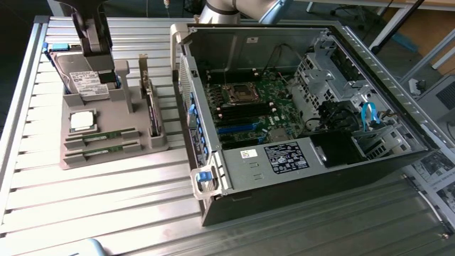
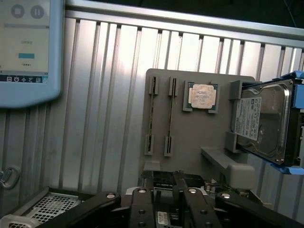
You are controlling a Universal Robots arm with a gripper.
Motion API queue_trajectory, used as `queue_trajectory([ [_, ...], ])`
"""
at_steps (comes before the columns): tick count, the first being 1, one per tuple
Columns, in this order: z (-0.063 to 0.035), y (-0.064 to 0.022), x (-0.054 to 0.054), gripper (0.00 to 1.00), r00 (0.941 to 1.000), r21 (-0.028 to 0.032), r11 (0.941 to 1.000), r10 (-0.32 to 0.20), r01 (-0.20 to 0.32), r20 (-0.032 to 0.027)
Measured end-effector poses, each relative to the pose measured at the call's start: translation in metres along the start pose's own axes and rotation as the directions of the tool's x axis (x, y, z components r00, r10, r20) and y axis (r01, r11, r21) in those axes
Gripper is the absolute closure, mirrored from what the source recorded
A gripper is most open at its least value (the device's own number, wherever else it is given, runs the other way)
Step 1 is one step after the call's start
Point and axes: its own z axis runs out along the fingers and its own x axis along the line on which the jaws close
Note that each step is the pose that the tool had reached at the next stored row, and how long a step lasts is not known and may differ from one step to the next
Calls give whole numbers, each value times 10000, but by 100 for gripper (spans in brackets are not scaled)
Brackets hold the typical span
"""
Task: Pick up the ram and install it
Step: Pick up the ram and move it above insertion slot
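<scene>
Tool [image 2: 164, 175] partly open, empty. Ram [image 2: 152, 116] below, ahead of tool, in tray [image 2: 199, 137] slot beside twin [image 2: 170, 114]. Likely light, stiff, easy to snap: pinch flat sides, middle.

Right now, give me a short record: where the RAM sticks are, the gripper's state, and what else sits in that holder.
ram sticks: two, both lying in slots of the gray holder
gripper: open, above the holder
also in holder: processor chip, hard drive, upright expansion card
computer case: open, motherboard exposed, to the exterior view's right of the holder
</scene>
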Motion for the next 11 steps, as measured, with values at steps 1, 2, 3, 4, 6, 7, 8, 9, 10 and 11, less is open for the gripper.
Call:
queue_trajectory([
  [1,0,0,0,70,10000,0,10000,0,0,1],
  [2,2,0,0,70,10000,0,10000,0,0,1],
  [3,3,0,0,70,10000,-1,10000,0,0,0],
  [4,5,0,0,70,10000,0,10000,0,0,0],
  [6,11,1,0,70,10000,-1,10000,-1,1,0],
  [7,14,3,-1,70,10000,0,10000,0,0,0],
  [8,17,4,-1,70,10000,0,10000,0,0,1],
  [9,21,6,-1,70,10000,0,10000,0,0,1],
  [10,24,8,-1,70,10000,0,10000,0,0,0],
  [11,28,11,-2,70,10000,0,10000,1,-1,1],
])
